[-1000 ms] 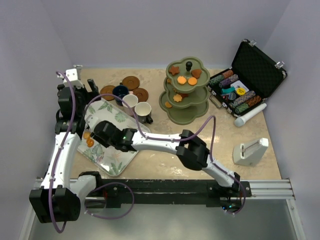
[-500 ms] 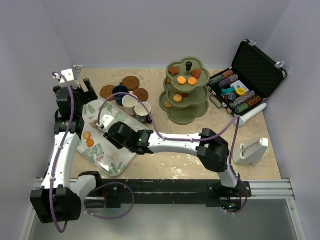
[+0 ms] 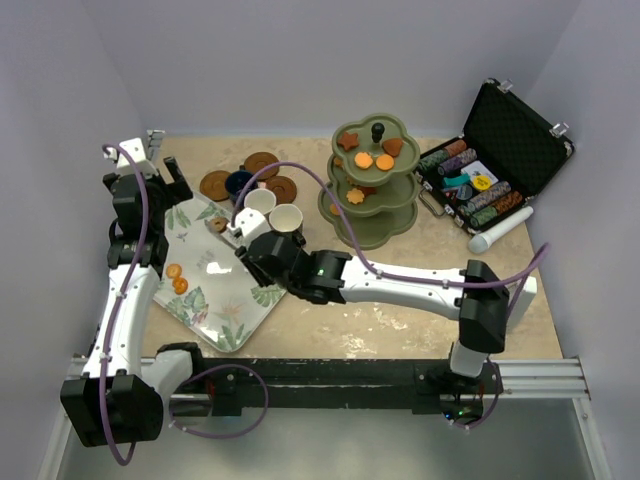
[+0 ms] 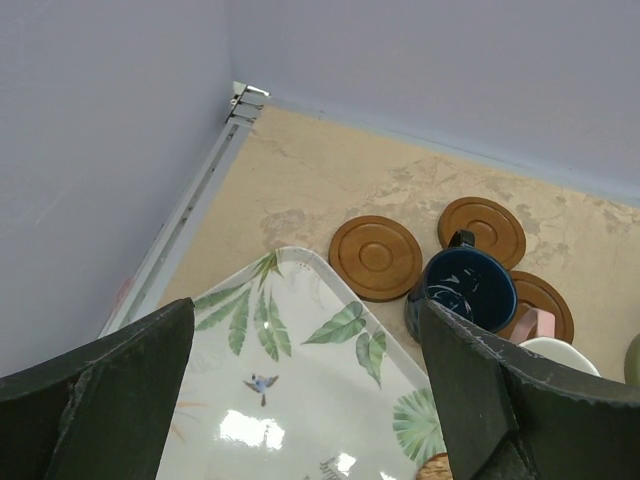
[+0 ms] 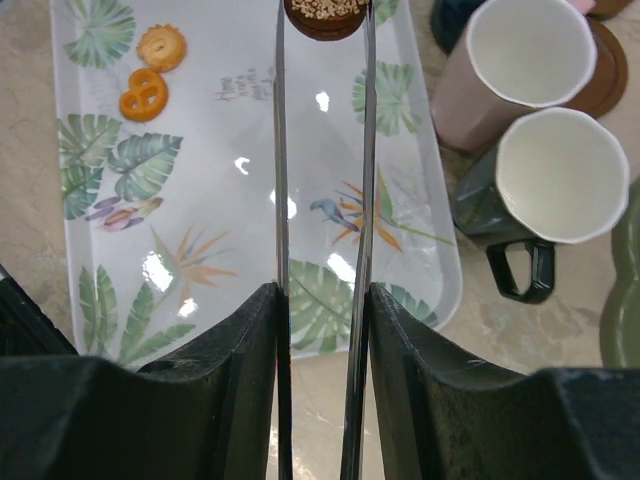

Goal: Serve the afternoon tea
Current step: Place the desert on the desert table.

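Since we judged the brown biscuit [image 5: 325,20] light and brittle, the metal tongs in the right gripper [image 5: 323,12] held it by its rim over the far end of the tray [image 5: 200,230]; the fingers of the left gripper [image 4: 305,320] gaped wide.

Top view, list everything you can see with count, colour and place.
tray: one, white with leaves, front left
stand: one, olive, three tiers, back centre
biscuits: two orange on tray; one brown in tongs held by right gripper; several orange and brown on stand
cups: three, navy, pink, dark green, behind tray
saucers: three, brown, back left
chip case: one, black, open, back right
cylinder: one, white, beside case
box: one, white, right edge
left gripper: open, over tray's far corner
right gripper: shut on tongs that hold brown biscuit, over tray
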Tool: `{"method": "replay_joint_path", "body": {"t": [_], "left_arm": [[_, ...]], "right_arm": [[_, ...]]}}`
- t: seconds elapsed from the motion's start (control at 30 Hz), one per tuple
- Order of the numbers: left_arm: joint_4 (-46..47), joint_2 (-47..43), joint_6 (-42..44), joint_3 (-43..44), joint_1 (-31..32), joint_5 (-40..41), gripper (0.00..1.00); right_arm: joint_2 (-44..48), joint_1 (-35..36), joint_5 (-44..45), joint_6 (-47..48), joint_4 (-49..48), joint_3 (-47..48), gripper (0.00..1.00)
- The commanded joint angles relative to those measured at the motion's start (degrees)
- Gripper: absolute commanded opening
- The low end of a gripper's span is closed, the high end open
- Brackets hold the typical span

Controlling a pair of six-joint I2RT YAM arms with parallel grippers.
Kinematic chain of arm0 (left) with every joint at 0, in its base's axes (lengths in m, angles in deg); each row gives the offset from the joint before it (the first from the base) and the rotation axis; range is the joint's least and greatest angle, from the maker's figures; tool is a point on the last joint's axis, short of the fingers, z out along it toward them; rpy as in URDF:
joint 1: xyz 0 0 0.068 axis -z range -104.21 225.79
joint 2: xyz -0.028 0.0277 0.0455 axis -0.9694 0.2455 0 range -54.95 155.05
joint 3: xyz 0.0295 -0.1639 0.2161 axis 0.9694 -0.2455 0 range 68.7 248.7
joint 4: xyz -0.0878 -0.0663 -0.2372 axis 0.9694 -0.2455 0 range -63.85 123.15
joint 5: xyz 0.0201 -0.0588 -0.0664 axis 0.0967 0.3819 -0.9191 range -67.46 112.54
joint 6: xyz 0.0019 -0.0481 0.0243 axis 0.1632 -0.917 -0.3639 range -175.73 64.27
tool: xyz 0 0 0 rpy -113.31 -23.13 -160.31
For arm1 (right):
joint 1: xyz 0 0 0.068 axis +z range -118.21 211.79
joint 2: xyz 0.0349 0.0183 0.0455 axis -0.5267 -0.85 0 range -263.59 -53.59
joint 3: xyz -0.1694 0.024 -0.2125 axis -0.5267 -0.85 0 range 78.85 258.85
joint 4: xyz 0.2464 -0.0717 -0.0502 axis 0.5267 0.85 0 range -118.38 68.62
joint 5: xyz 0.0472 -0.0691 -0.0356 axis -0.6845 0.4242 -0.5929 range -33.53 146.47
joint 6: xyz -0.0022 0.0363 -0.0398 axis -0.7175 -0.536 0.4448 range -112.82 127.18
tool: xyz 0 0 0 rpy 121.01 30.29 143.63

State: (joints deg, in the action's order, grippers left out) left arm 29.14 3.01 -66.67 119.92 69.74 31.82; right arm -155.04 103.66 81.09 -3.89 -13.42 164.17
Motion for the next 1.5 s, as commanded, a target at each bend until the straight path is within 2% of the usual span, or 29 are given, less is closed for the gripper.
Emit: {"method": "replay_joint_path", "body": {"t": [0.0, 0.23, 0.4, 0.63, 0.77, 0.97, 1.47], "left_arm": [[1.37, -0.74, -0.22, 0.99, -0.72, 2.50, 0.98], [1.37, -0.39, -0.57, 0.99, -0.90, 1.10, 0.98], [1.64, -0.21, -0.84, 0.90, -0.90, -0.22, 0.98], [1.99, -0.12, -1.01, 0.72, -0.90, -1.19, 0.98], [2.08, 0.23, -1.28, 0.63, -0.90, -2.16, 0.98], [2.17, 0.32, -1.37, 0.72, -0.90, -2.69, 0.98], [2.08, 0.67, -1.54, 0.90, -0.90, -3.92, 0.98]], "right_arm": [[6.51, -2.18, 5.95, -5.00, 4.80, -2.08, 0.24], [16.27, -7.36, 7.54, -14.85, 10.17, -9.02, 0.24], [21.64, -10.09, 7.11, -17.58, 10.97, -12.72, 0.25], [22.52, -13.15, 5.44, -20.92, 13.25, -17.28, 0.25], [25.15, -17.11, 2.02, -20.66, 9.83, -21.42, 0.26], [24.11, -19.32, 0.34, -19.25, 8.33, -22.12, 0.26], [23.23, -25.99, 1.04, -19.69, 1.66, -29.24, 0.26]]}}
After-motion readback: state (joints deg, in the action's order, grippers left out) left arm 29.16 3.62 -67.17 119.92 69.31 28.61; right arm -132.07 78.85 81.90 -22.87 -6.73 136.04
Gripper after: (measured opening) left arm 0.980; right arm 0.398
